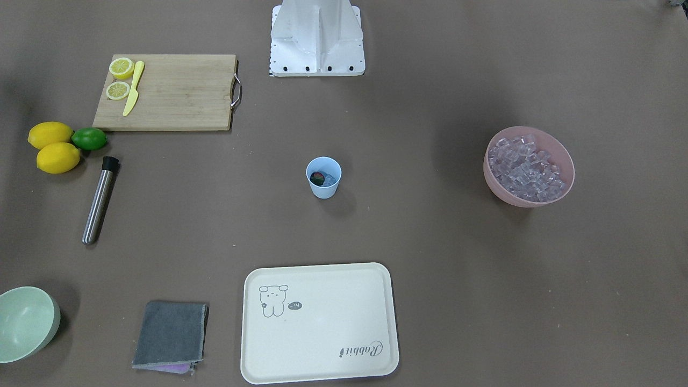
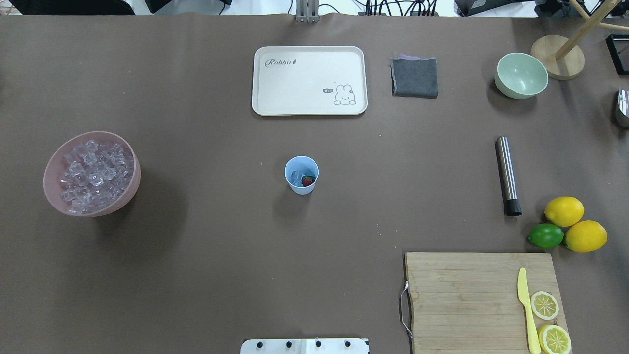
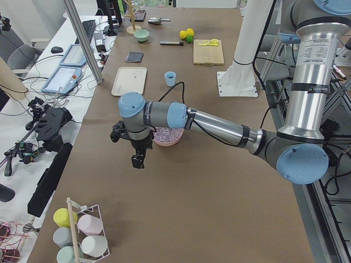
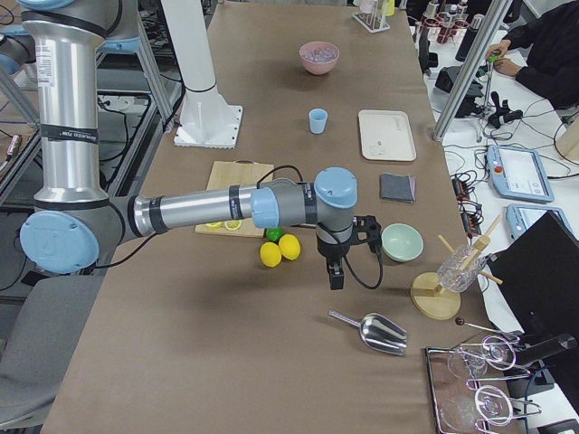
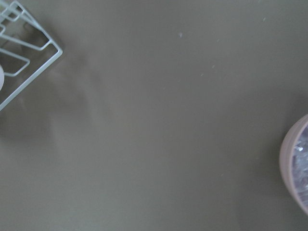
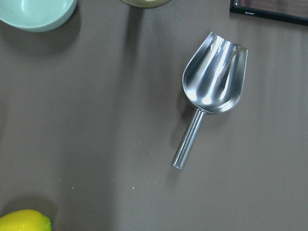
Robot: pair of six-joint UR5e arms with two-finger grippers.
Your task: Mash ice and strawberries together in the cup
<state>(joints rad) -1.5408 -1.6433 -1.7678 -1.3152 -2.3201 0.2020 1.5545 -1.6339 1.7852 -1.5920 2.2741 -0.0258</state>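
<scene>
Tray script: "Rabbit" is printed on the cream tray (image 2: 304, 81).
Tray bubble: "hi" is read beside the rabbit drawing (image 2: 345, 95).

On my brown table (image 2: 196, 275) sit the cup (image 2: 302, 191), a pink bowl (image 2: 133, 184), tray (image 2: 304, 83), cloth (image 2: 414, 77), green bowl (image 2: 521, 76), steel rod (image 2: 506, 172), two lemons (image 2: 564, 211), a lime (image 2: 545, 235), cutting board (image 2: 462, 300) and scoop (image 6: 211, 82)

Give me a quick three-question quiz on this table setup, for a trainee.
1. True or false: the strawberry is already in the cup.
2. What lies beside the lemon halves on the board? A knife, B spoon, C fork.
3. Fill in: the pink bowl holds ___.
Key: 1 true; 2 A; 3 ice.
</scene>
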